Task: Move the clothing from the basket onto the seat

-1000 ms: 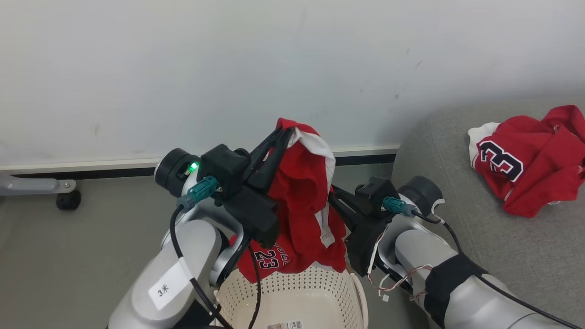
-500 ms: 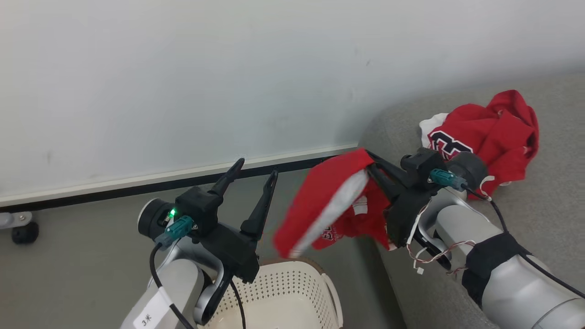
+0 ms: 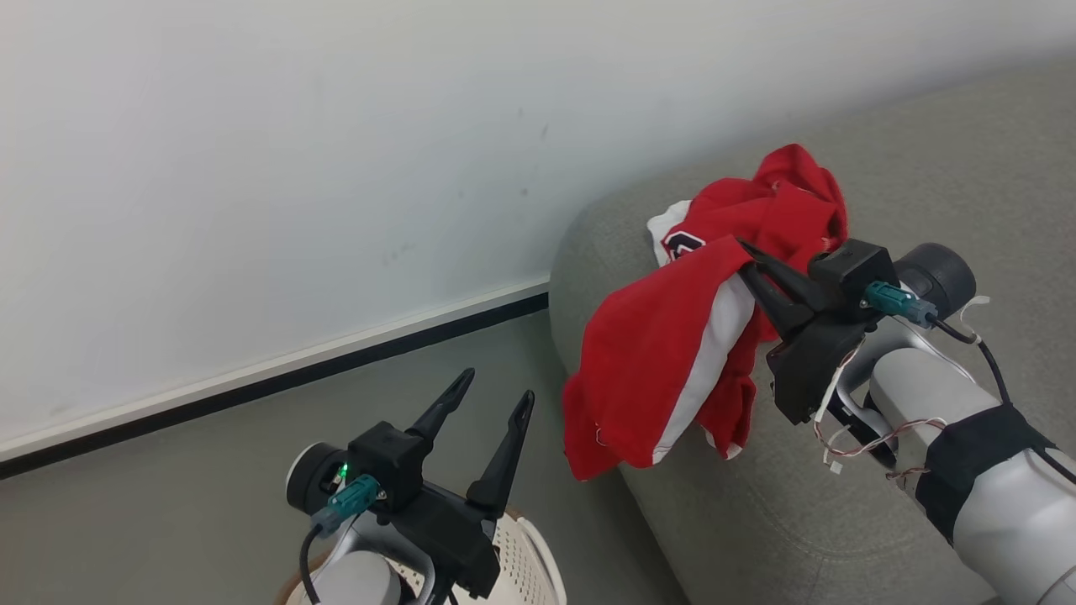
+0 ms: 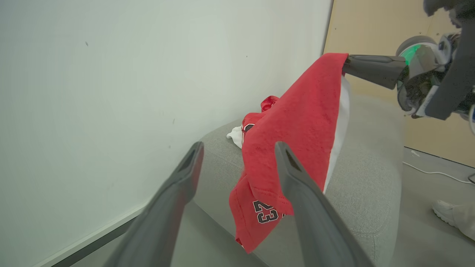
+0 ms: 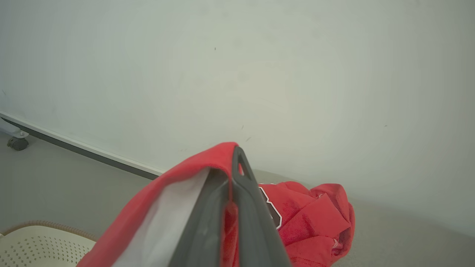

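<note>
My right gripper [image 3: 743,252] is shut on the top edge of a red garment [image 3: 656,361] with a white side panel. The garment hangs free over the rounded end of the grey seat [image 3: 841,504]. The left wrist view shows the same garment [image 4: 297,122] dangling from the right gripper [image 4: 346,65], a small "23" near its hem. A second red garment [image 3: 782,202] with a navy number lies crumpled on the seat behind it. My left gripper [image 3: 494,388] stands open and empty above the cream basket [image 3: 530,555]. In the right wrist view red cloth [image 5: 167,207] drapes off the shut fingers [image 5: 241,207].
A white wall with a dark baseboard [image 3: 336,361] runs behind the grey floor. A caster wheel [image 5: 16,142] stands by the wall. A person's shoe [image 4: 445,211] and a cable [image 4: 434,171] are on the floor beyond the seat, before a wooden panel [image 4: 371,29].
My left gripper opened and let go of the garment, then dropped back over the basket. The right gripper carried the garment right to the seat's end. The head view swung right.
</note>
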